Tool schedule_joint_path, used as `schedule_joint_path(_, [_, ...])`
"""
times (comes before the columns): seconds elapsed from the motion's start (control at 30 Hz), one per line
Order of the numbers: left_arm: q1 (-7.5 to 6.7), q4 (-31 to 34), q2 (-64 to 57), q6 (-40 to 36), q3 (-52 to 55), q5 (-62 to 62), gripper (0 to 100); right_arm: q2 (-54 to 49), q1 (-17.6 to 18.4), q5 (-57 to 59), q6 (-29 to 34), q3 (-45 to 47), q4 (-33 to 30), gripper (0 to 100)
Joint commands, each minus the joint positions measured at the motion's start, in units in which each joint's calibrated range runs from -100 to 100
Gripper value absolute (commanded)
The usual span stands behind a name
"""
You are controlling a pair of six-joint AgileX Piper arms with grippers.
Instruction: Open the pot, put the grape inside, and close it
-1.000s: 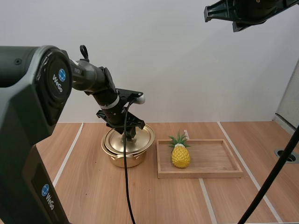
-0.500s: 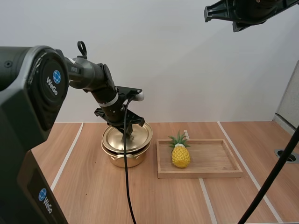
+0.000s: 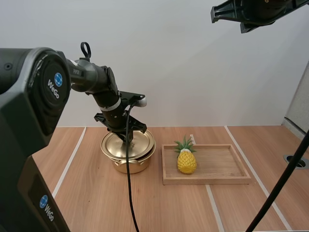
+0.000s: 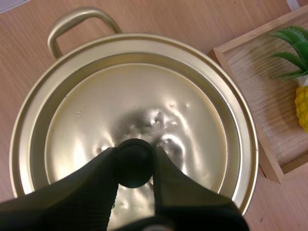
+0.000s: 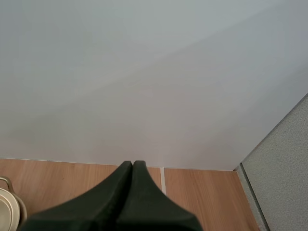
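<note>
A gold pot [image 3: 128, 163] stands on the table left of the wooden tray [image 3: 227, 169]. My left gripper [image 3: 127, 139] is shut on the black knob [image 4: 134, 155] of the gold lid [image 3: 120, 145], which it holds just over the pot, shifted a little left. In the left wrist view both fingers [image 4: 98, 173] pinch the knob, and one pot handle [image 4: 77, 19] sticks out past the lid [image 4: 144, 106]. A yellow toy pineapple [image 3: 186, 158] with green leaves lies in the tray. My right gripper [image 3: 214, 13] hangs high up, shut on nothing [image 5: 132, 164].
The tray [image 4: 269, 120] with the pineapple [image 4: 301, 96] lies close to the pot's right side. Pale lines cross the wooden table [image 3: 96, 203]. The pot's rim [image 5: 8, 207] shows far below the right gripper. A grey panel [image 3: 299, 104] stands at the right edge.
My left gripper has carried the lid a little to the left over the pot. The right arm has stayed still.
</note>
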Motion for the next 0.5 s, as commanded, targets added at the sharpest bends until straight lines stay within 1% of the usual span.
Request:
schedule_joint_path(0.0, [-0.08, -0.32, -0.68, 0.06, 0.06, -1.51, 2, -0.95, -0.21, -0.18, -0.21, -0.28, -0.15, 0])
schedule_joint_path(0.47, [-0.15, -1.35, 0.88, 3.45, 0.35, -0.28, 2, -0.95, -0.21, -0.18, -0.21, -0.28, 1.0, 0])
